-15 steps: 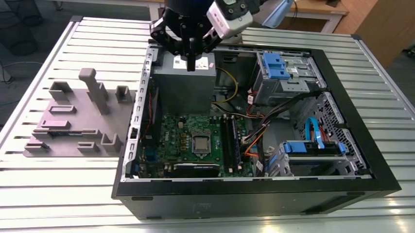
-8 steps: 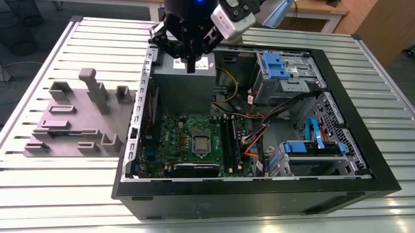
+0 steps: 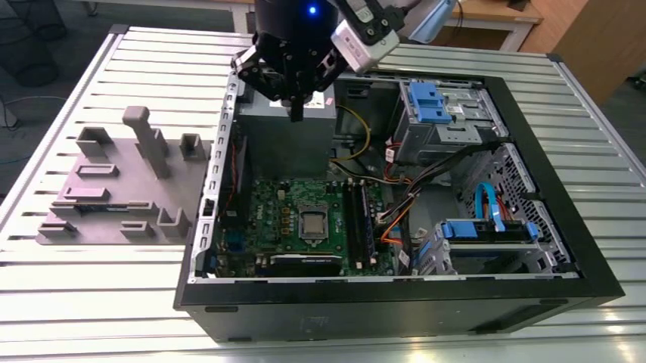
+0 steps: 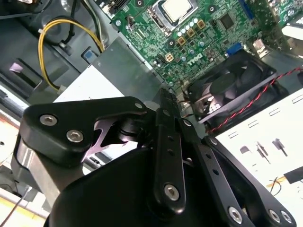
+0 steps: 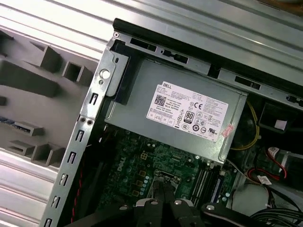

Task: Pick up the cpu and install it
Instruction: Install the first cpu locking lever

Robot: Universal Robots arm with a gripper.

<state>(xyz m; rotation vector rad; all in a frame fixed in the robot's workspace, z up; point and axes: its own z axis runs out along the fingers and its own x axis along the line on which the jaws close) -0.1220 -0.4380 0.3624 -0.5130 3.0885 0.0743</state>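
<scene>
Apparently the chip is already home; the cpu (image 3: pixel 314 224) lies flat and square inside the socket (image 3: pixel 314 206) near the middle of the green motherboard (image 3: pixel 272 198), its silver top catching the light, and in the second wrist view the cpu (image 4: pixel 178 9) sits level within the metal frame; whether the frame is latched down over it I cannot tell from where I stand.

The gripper (image 3: pixel 296 113) hangs well above the board, over the grey power supply (image 3: pixel 272 132) at the far end of the open computer case (image 3: pixel 404 302); its fingers (image 4: pixel 168 142) are pressed together into one narrow black blade with no gap and nothing between them, so the pincer is closed and empty; in the first wrist view the gripper (image 5: pixel 163 201) points down toward the socket region, apart from everything below it.

On the exterior view's left, the mauve-grey tray (image 3: pixel 91 227) rests on the slatted table (image 3: pixel 60 302) beside the case; I can see no silver chip among its upright blocks.

By my judgement the picking and placing are done, since the part lies in its seat and the arm carries nothing; what may be left, if anything, is securing the socket, and the pictures do not settle that.
</scene>
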